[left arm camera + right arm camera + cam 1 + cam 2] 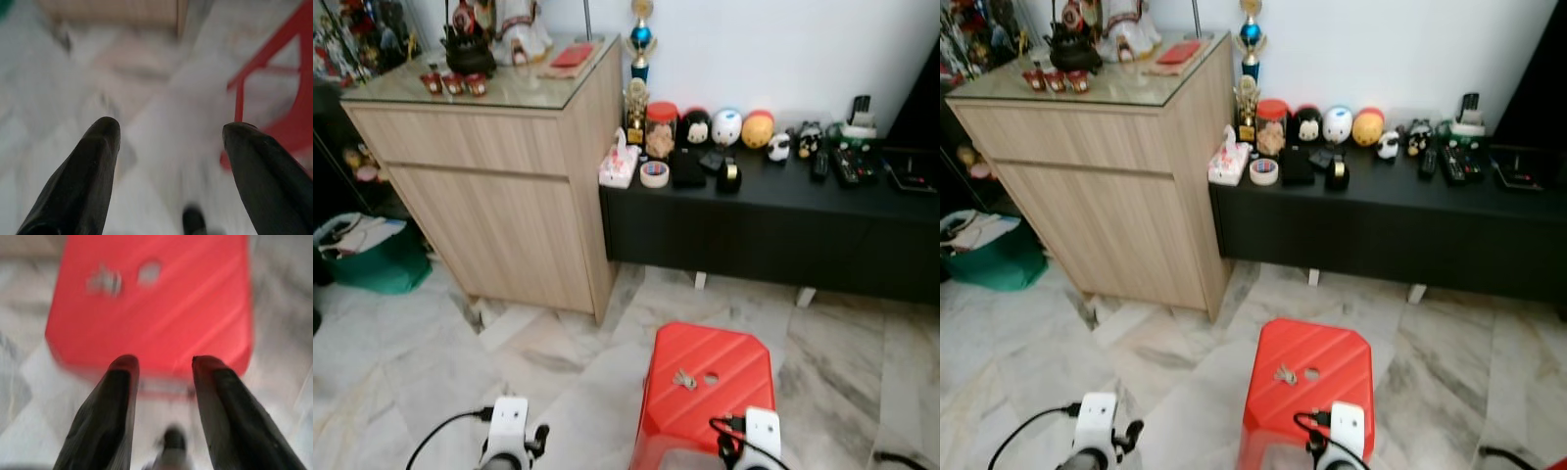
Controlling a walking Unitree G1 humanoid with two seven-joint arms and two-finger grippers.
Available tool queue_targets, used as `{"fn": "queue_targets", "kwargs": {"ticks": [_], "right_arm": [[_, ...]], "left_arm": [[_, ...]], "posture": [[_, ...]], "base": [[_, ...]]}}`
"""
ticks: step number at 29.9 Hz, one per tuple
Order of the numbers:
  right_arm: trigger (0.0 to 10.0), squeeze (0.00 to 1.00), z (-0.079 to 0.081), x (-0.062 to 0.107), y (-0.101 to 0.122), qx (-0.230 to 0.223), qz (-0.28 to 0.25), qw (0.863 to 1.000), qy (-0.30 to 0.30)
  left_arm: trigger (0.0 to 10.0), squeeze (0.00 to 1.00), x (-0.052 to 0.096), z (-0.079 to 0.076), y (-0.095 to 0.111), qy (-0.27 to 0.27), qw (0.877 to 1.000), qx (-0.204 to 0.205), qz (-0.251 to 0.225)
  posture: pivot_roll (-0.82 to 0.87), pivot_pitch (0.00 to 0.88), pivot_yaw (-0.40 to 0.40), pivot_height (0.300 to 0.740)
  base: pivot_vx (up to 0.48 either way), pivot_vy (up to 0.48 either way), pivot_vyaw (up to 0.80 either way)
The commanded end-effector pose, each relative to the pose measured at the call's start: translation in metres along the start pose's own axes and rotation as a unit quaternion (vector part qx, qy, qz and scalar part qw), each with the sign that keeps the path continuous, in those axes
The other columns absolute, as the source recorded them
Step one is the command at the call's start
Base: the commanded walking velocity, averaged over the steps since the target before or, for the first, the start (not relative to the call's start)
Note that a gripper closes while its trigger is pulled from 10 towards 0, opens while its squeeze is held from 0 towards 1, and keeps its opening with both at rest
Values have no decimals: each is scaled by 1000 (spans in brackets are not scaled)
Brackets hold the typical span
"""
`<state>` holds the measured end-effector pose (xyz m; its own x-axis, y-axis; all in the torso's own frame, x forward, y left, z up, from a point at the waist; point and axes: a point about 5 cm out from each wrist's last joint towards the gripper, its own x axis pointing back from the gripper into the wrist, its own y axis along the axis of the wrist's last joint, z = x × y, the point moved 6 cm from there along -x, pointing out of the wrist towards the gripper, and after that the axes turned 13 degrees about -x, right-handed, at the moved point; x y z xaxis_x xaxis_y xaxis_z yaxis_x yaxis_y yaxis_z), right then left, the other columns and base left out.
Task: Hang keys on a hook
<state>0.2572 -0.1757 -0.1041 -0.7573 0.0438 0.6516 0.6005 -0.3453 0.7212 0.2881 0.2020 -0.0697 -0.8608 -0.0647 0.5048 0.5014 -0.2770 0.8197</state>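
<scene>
The keys (684, 378) lie on a red stool (734, 351) standing on a marble floor (401, 362), before a wooden cabinet (499, 176) and a low black tabletop (773, 191). The left claw (166, 134) and right claw (161, 367) hover released, fingers spread.

This is a lived-in room of a home. The floor (391, 362) is grey-veined marble tile. A light wood cabinet (509, 186) with a glass top carries figurines and a dark teapot (470, 54). Beside it, a low black console (764, 220) along the white wall holds round character toys (726, 127), a trophy (640, 39), remote controls (847, 164) and tape rolls. A red plastic stool (710, 387) stands in front.
</scene>
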Motion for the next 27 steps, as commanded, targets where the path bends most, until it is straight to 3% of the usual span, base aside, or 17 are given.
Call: {"fn": "queue_targets", "kwargs": {"ticks": [1, 3, 4, 9, 12, 17, 19, 27], "right_arm": [[10000, 0, 24, -9, 105, 21, -153, 987, 43], [10000, 0, 32, -7, 120, 29, -182, 981, 64], [10000, 0, 42, -2, 133, 45, -214, 972, 86], [10000, 0, 48, 8, 140, 47, -253, 960, 107], [10000, 0, 43, 11, 136, 51, -259, 960, 91], [10000, 0, 32, 18, 126, 18, -266, 962, 64], [10000, 0, 30, 18, 119, 19, -261, 964, 54], [10000, 0, 26, 14, 111, 41, -232, 971, 35]], "left_arm": [[10000, 0, -14, 20, 62, 17, 995, -1, -96], [10000, 0, -14, 19, 75, 10, 992, -8, -122], [10000, 0, -12, 20, 91, 11, 987, 5, -160], [10000, 0, -1, 24, 113, 27, 973, 28, -226], [10000, 0, 3, 24, 114, 29, 970, 35, -238], [10000, 0, 8, 25, 115, 36, 967, 42, -249], [10000, 0, 7, 26, 112, 34, 969, 58, -240], [10000, 0, 5, 27, 121, 26, 968, 50, -245]], "posture": [[-42, 3, 26, 740], [-44, 2, 24, 740], [-48, 0, 21, 740], [-40, 0, 13, 740], [-32, 0, 2, 740], [-38, 0, 15, 740], [-45, 0, 20, 740], [-48, 0, 22, 730]], "base": [[0, 0, 0], [0, 0, 0], [0, 0, 0], [0, 0, 0], [0, 0, 0], [0, 0, 0], [0, 0, 0], [0, 0, 0]]}}
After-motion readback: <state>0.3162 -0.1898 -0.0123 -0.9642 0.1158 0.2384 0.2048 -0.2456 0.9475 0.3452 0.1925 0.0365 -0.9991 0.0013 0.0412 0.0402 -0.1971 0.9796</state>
